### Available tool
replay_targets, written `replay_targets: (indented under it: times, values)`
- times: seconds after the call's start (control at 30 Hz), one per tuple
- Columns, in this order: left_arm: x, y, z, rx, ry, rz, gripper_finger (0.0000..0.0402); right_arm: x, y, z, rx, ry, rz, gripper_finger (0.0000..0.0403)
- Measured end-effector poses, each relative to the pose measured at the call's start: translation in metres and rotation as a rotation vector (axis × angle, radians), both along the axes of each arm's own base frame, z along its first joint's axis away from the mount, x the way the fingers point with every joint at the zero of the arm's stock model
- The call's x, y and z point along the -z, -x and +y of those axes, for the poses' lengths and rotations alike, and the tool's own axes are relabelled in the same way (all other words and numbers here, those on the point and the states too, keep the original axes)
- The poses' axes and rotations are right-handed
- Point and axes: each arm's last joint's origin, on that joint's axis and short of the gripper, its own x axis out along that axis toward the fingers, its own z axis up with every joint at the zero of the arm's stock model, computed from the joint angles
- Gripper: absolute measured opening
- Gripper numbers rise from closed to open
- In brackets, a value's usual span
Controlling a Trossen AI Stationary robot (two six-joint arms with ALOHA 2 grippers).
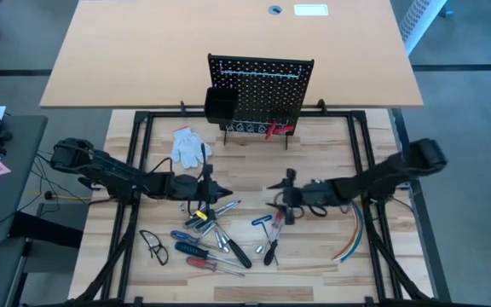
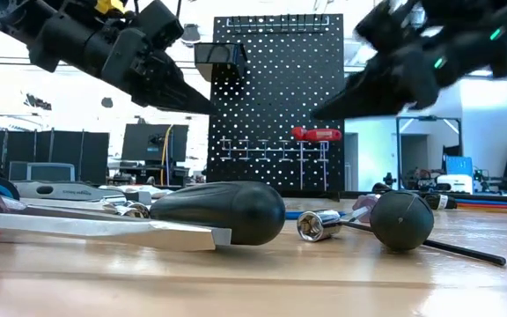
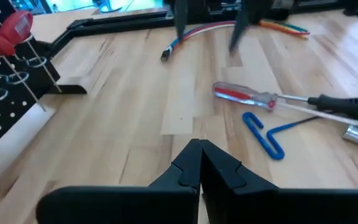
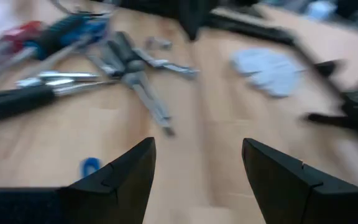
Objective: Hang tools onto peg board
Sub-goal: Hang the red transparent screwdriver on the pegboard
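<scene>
The black peg board stands upright at the table's far middle, a black bin on its left. A red-handled tool hangs in the hooks low on it. The other tools lie loose on the table in a pile. Among them are a red screwdriver, a blue T-handle key and a black-handled driver. My left gripper hovers shut above the pile's far edge, pointing right. My right gripper hovers open over the table's middle right, pointing left at the pile, nothing between its fingers.
A white glove lies left of the peg board's foot. Coloured cables curve along the right rail. Safety glasses lie near the left front. A black frame borders the wooden top, with bare wood between the two grippers.
</scene>
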Motion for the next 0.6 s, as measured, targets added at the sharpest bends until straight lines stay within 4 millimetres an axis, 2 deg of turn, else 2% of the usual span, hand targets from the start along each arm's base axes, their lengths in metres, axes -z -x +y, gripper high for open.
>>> replay_targets:
  times: [0.1, 0.27, 0.4, 0.6]
  values:
    - [0.001, 0.001, 0.000, -0.006, -0.012, 0.017, 0.0000, -0.021, 0.017, 0.008, 0.082, 0.091, -0.022, 0.0249]
    - [0.004, 0.002, 0.000, -0.009, -0.018, 0.046, 0.0000, -0.045, 0.036, 0.011, 0.149, 0.113, -0.087, 0.0249]
    - [0.004, 0.002, 0.001, -0.020, -0.021, 0.045, 0.0000, -0.049, 0.040, 0.010, 0.154, 0.108, -0.092, 0.0249]
    - [0.004, 0.002, 0.001, -0.023, -0.017, 0.043, 0.0000, -0.043, 0.043, 0.009, 0.169, 0.086, -0.043, 0.0249]
